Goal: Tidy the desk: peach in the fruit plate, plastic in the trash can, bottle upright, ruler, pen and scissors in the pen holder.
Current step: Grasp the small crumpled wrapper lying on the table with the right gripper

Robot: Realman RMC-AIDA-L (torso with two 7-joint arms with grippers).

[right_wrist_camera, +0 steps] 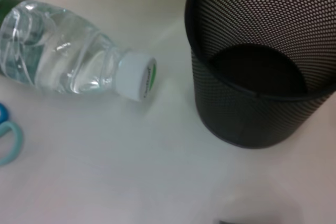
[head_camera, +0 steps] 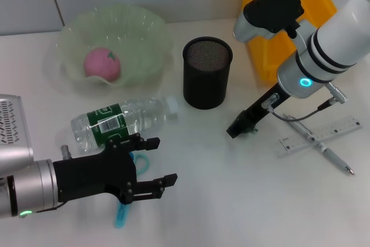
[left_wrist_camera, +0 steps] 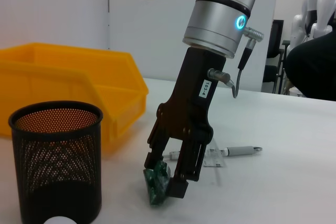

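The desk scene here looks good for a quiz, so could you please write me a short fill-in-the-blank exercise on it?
1. The peach lies in the ____ plate.
2. The bottle lies on its ____.
3. The right gripper is pinching a scrap of green ____.
4. The pen lies across the ____.

Missing words: fruit; side; plastic; ruler

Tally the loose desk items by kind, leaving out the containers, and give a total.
Peach: 1
Bottle: 1
Scissors: 1
Ruler: 1
Pen: 1
Green plastic scrap, in the right gripper: 1
Total: 6
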